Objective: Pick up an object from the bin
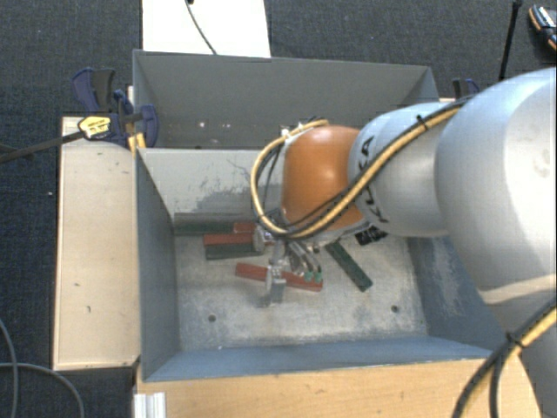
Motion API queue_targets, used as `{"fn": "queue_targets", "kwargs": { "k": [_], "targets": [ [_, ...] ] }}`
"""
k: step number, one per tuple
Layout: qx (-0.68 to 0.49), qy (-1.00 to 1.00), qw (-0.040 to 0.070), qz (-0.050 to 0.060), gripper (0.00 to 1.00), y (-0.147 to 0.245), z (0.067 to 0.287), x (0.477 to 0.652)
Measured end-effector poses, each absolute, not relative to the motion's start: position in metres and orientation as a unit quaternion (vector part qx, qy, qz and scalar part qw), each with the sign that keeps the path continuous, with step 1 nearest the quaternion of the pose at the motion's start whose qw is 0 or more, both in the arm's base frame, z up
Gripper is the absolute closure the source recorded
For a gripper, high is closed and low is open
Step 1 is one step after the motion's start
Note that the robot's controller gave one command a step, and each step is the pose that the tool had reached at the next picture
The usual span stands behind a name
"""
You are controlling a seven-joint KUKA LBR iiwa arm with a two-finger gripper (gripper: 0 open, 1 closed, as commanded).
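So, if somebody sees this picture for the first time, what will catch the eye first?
First the big grey arm with its orange wrist cover, reaching in from the right. Its tool hangs low at the middle of the grey bin, over a flat red bar. A dark green bar lies just right of it.

My arm: fat silver-grey casing, rounded, smooth, pale seam band low on big segment. At my wrist: glossy orange cover, dome-shaped. My cables: one yellowish, one dark, paired along silver casing, then wide loop round orange dome. Dark lettering on my silver shell beside dome, partly crossed by cable, unreadable. Small black piece under shell edge. My gripper: small, narrow, grey metal, beneath dome.
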State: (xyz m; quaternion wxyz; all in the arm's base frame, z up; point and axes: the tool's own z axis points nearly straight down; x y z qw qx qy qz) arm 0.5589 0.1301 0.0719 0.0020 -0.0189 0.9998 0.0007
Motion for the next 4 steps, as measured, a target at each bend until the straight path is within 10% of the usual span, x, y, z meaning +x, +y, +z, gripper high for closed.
{"fn": "queue_targets", "kwargs": {
  "k": [1,2,4],
  "targets": [
    [-0.012,1.0,0.003,0.001,0.0,0.1297,0.0716,0.56],
    [-0.017,1.0,0.004,0.001,1.0,0.1305,0.0744,0.5609],
    [-0.016,1.0,0.002,0.001,1.0,0.1303,0.0772,0.5597]
  ]
}}
